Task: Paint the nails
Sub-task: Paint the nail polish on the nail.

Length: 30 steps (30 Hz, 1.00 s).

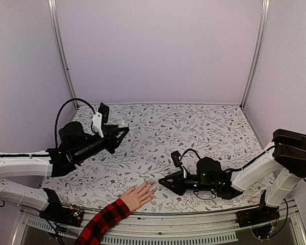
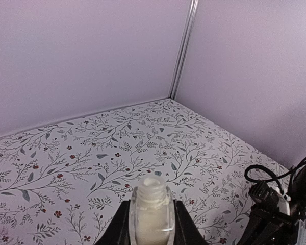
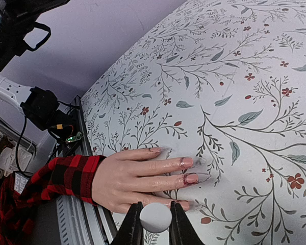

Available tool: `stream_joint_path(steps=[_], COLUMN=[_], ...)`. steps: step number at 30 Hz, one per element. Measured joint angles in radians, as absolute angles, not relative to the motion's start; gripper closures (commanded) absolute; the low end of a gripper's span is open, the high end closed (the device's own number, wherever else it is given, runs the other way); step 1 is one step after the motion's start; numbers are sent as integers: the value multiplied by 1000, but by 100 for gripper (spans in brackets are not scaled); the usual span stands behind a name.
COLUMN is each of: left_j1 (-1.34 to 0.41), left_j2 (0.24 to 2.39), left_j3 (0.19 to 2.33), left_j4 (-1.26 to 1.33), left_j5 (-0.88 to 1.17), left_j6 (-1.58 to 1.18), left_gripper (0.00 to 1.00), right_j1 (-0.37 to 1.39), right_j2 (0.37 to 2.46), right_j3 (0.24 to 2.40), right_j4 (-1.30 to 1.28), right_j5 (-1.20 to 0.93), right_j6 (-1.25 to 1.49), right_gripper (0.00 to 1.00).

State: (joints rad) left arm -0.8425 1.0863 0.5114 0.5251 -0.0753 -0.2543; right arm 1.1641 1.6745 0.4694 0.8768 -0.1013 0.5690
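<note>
A light-skinned hand point(image 1: 137, 196) in a red-and-black plaid sleeve point(image 1: 104, 219) lies flat, palm down, at the table's front edge. In the right wrist view its nails point(image 3: 194, 178) look pale and glossy with dark reddish rims. My right gripper point(image 3: 155, 212) is shut on a round white cap point(image 3: 155, 218), just above the hand's nearest finger; in the top view that gripper point(image 1: 162, 182) sits right of the fingertips. My left gripper point(image 2: 152, 204) is shut on a small clear uncapped bottle point(image 2: 152, 212), held above the back left of the table point(image 1: 123, 128).
The table has a floral cover point(image 1: 194, 132) and purple walls with metal corner posts point(image 1: 61, 51). A black board with cables point(image 3: 66, 135) lies at the front edge by the sleeve. My right arm's black cabling point(image 2: 275, 204) shows in the left wrist view.
</note>
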Motion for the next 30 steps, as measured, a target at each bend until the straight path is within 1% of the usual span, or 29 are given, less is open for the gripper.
stream_joint_path(steps=[14,30], left_j1=[-843,-844], left_j2=[1105,1056], left_j3=[524,513], left_j4=[519,519], left_j5=[-75,-76], left_j6=[-244,-244], left_gripper=[100,100], right_j1=[1186,1191], right_j2=[1709,1778], right_j3=[474,536], right_j4=[914,906], right_j5=[-62,-34], right_j6=[583,578], right_gripper=[100,100])
